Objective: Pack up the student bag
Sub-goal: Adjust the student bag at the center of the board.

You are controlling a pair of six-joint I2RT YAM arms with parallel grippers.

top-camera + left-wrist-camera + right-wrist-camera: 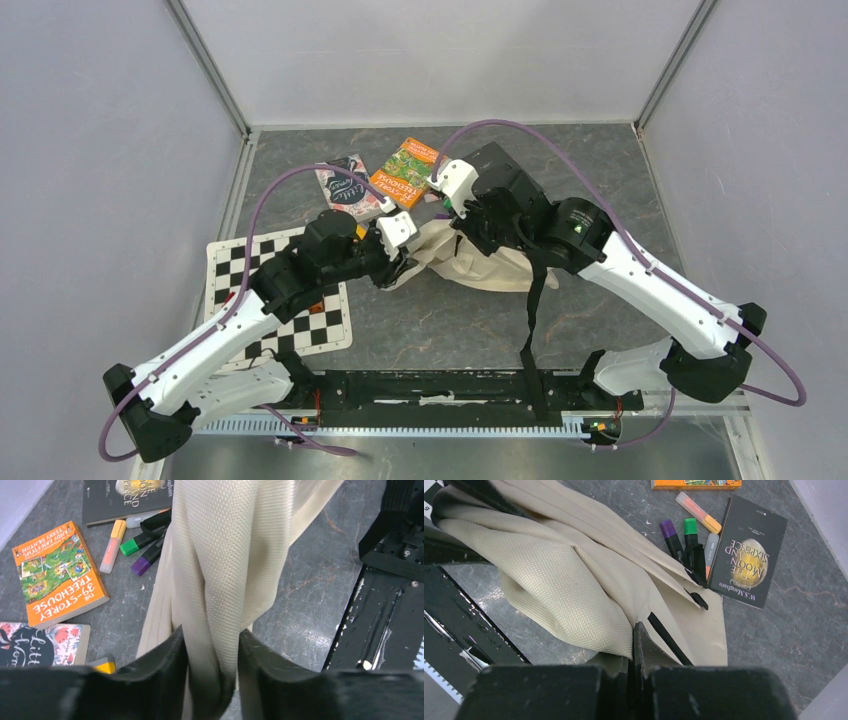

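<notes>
Grey marbled table, checkered mat near left, student bag centre, floral book, orange book, black book far, highlighters alongside

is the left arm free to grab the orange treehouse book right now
Probably not yet: the left gripper is clamped on a fold of the student bag. The 39-Storey Treehouse book itself lies uncovered, flat beside the bag.

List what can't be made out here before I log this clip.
Inside the student bag: hidden by its own folds in every view.
Yellow object: left wrist view, mostly behind the left gripper; unidentifiable.
Floral book: left wrist view, title cut off by the frame edge.
Black book: top view, largely under the right arm.
</notes>
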